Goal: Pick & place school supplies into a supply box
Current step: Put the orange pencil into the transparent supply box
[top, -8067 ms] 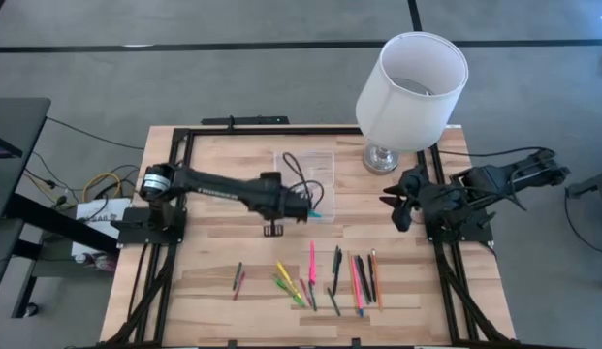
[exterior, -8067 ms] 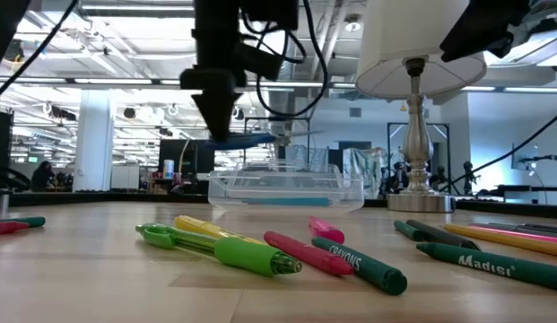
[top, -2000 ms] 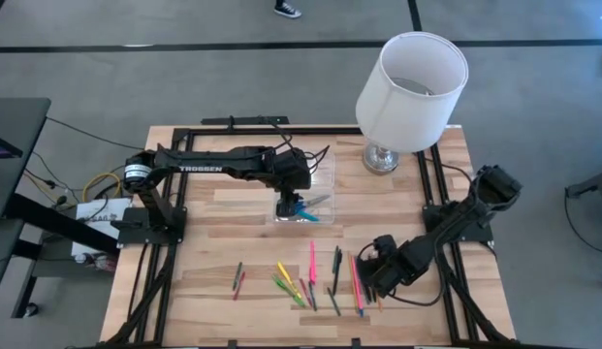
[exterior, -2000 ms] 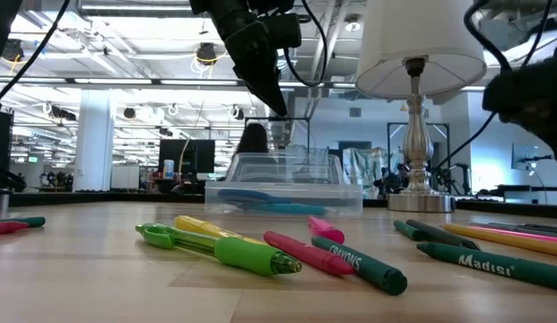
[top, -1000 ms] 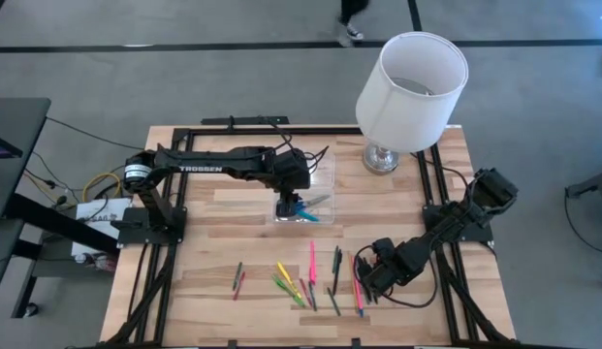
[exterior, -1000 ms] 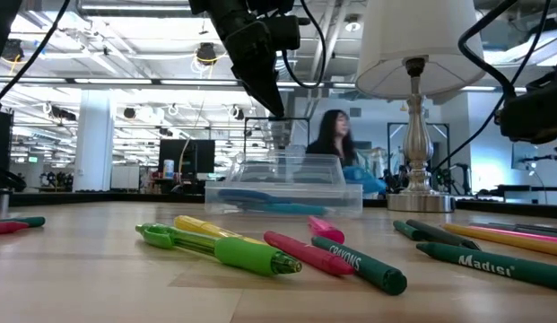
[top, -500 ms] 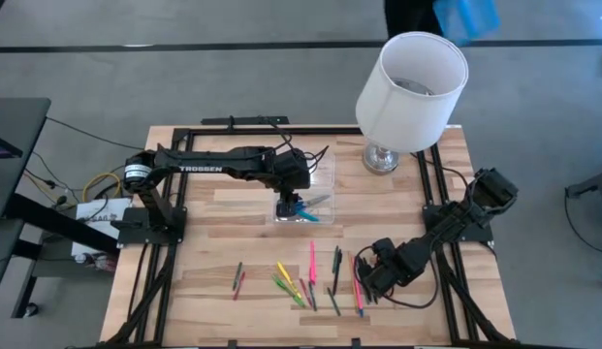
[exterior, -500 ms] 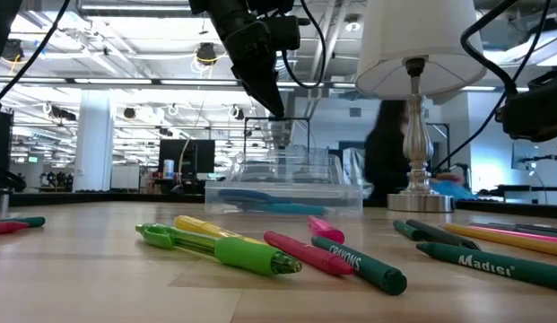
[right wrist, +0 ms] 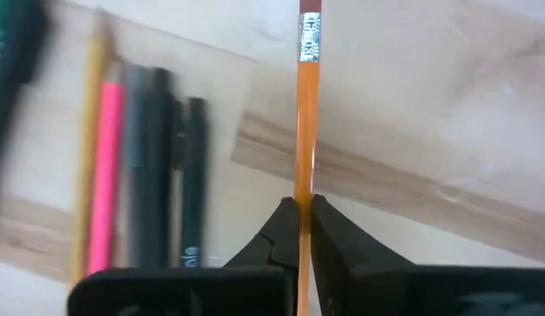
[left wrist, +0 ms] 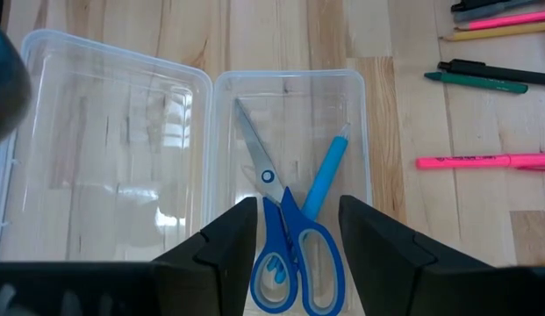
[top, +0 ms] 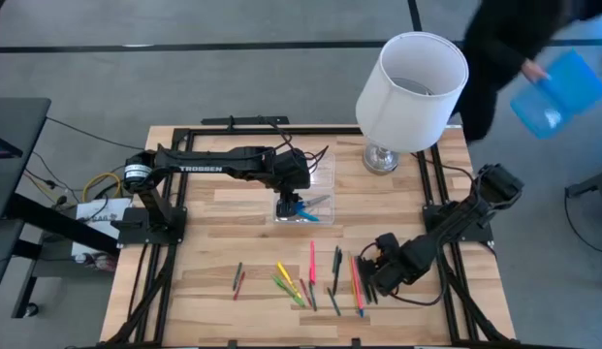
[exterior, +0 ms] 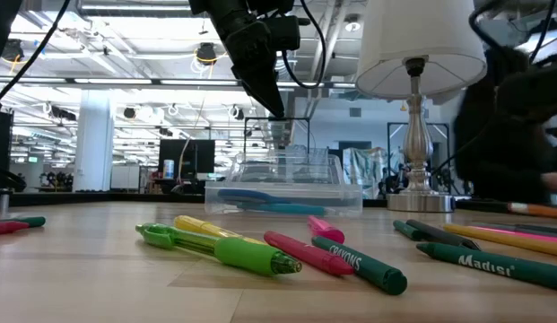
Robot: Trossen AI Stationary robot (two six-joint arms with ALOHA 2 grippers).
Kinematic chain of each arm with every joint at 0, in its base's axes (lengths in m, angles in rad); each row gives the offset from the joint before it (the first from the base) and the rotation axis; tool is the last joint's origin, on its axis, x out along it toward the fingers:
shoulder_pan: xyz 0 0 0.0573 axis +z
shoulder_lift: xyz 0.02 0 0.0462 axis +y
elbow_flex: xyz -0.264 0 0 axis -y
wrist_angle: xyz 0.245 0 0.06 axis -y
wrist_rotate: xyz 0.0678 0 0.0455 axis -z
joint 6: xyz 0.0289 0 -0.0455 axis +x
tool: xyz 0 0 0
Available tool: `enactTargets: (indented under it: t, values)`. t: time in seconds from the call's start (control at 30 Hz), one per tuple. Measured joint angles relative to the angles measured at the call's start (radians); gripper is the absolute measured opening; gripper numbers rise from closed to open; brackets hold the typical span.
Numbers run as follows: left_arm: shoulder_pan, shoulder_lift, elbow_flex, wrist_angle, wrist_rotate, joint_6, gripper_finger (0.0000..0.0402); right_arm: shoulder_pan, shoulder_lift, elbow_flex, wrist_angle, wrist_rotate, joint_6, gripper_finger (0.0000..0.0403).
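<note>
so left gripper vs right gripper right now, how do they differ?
The left gripper is open and holds nothing; the right gripper is shut on an orange pencil. The left gripper hangs over the clear supply box, above the blue scissors; the right gripper is low by the pens row. Both have dark fingers.

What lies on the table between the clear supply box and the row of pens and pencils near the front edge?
Nothing: in the high view only bare wood separates the supply box from the pens and pencils.
</note>
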Motion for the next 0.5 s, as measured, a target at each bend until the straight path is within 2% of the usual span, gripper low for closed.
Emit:
enactTargets:
  t: [0.23,0.5]
  values:
    - [0.000,0.000,0.000,-0.009,-0.034,0.000,0.0157,0.000,-0.082,0.001,-0.030,0.141,-0.005,0.0001]
    - [0.024,-0.082,0.000,-0.041,-0.109,0.000,0.0157,-0.034,-0.176,0.003,-0.052,0.275,-0.167,0.0001]
